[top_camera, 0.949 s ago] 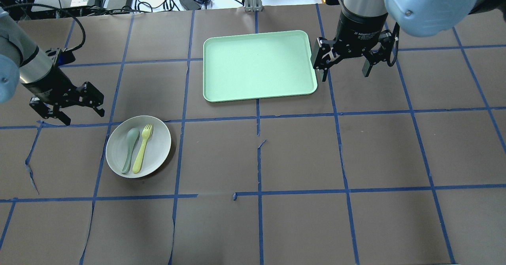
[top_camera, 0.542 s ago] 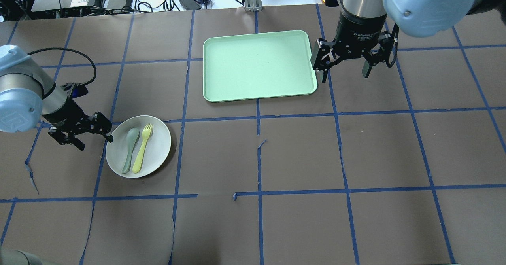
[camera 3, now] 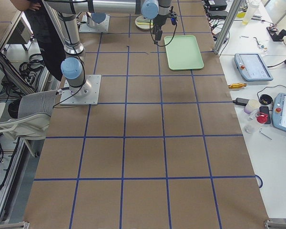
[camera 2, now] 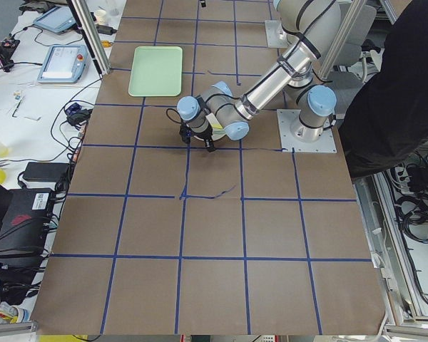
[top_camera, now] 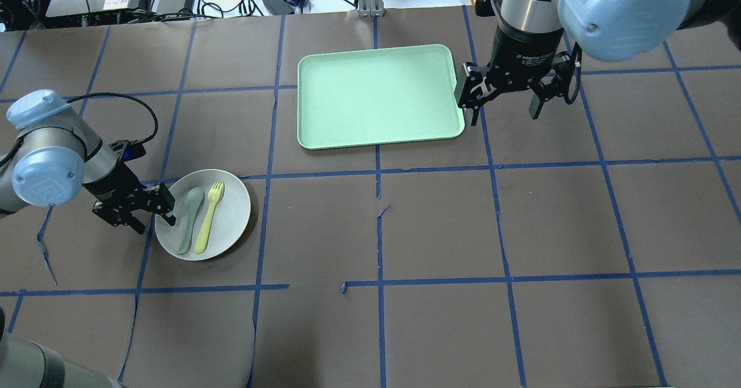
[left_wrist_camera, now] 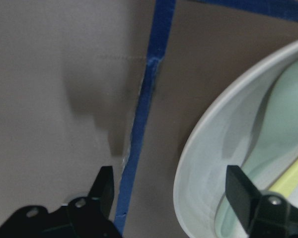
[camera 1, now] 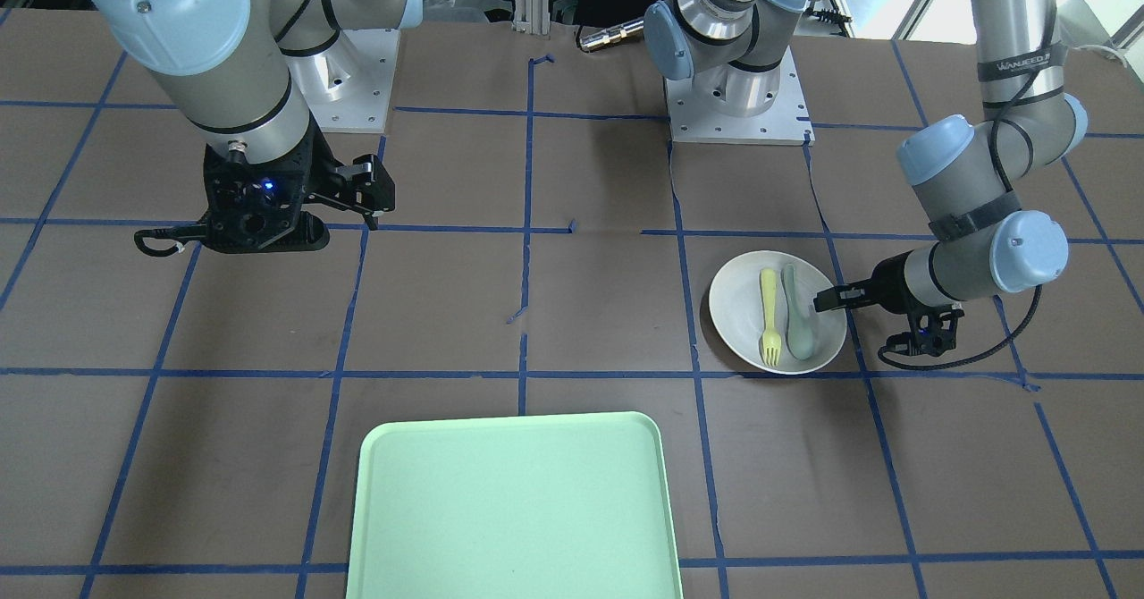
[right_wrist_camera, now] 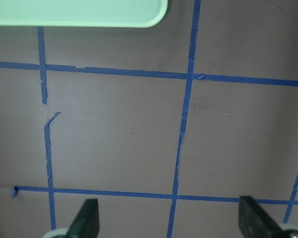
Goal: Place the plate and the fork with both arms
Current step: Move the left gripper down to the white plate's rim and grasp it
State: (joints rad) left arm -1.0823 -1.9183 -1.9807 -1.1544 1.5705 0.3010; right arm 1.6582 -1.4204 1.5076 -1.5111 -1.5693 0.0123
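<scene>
One plate (top_camera: 230, 226), rim inside spread left gripper (top_camera: 156, 224), fork (top_camera: 208, 219) on it

Your left end effector (top_camera: 156, 224) stands spread across the left rim of the plate (top_camera: 231, 217), with one finger outside over the bench (top_camera: 463, 231) and the other over the plate's inside, close beside the spoon (top_camera: 190, 220). The spoon lies between that finger and the fork (top_camera: 209, 217), so the fork is open to you only from the plate's right side or from above. Between the plate and the tray (top_camera: 379, 95) you have flat bench to pass over. Your right end effector (top_camera: 503, 116) hangs spread high above the bench, both fingers well away from the tray's raised rim. To its right lies open bench.
</scene>
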